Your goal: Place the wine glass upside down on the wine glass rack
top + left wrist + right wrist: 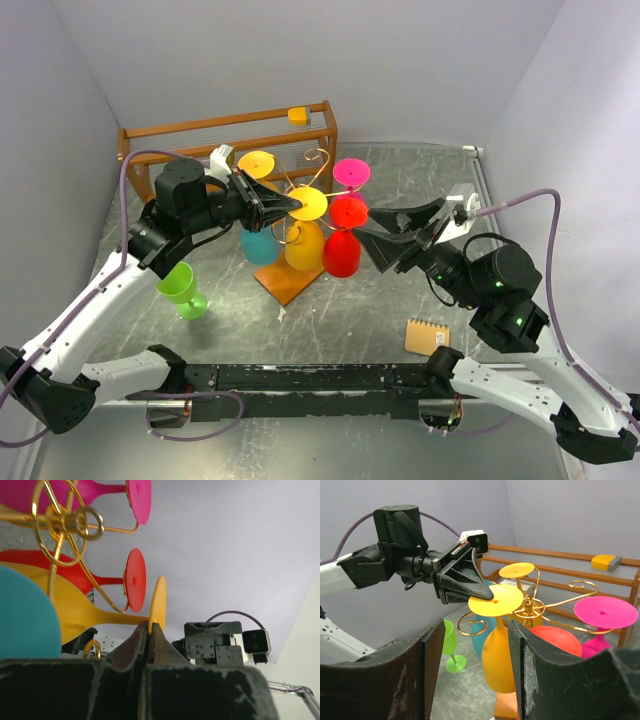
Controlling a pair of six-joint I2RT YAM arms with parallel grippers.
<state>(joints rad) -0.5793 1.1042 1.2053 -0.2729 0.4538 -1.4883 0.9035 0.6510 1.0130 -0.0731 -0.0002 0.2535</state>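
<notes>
An orange-yellow wine glass (303, 245) hangs upside down beside the wine glass rack (290, 283), a gold wire stand on an orange-brown base. My left gripper (290, 205) is shut on the rim of the glass's foot (158, 602), pinched between the fingertips (150, 627). The stem (507, 622) runs down next to a curled gold arm (470, 625); I cannot tell if it rests on the wire. My right gripper (385, 238) is open to the right of the rack, empty, facing the glass's bowl (497, 655) from a distance.
Yellow (257, 163), pink (351, 172), red (345, 235) and teal (259, 243) glasses hang on the rack. A green glass (182, 289) stands upright at the left. A slatted wooden shelf (230, 135) with a yellow block (297, 115) stands behind. A small notebook (427, 336) lies front right.
</notes>
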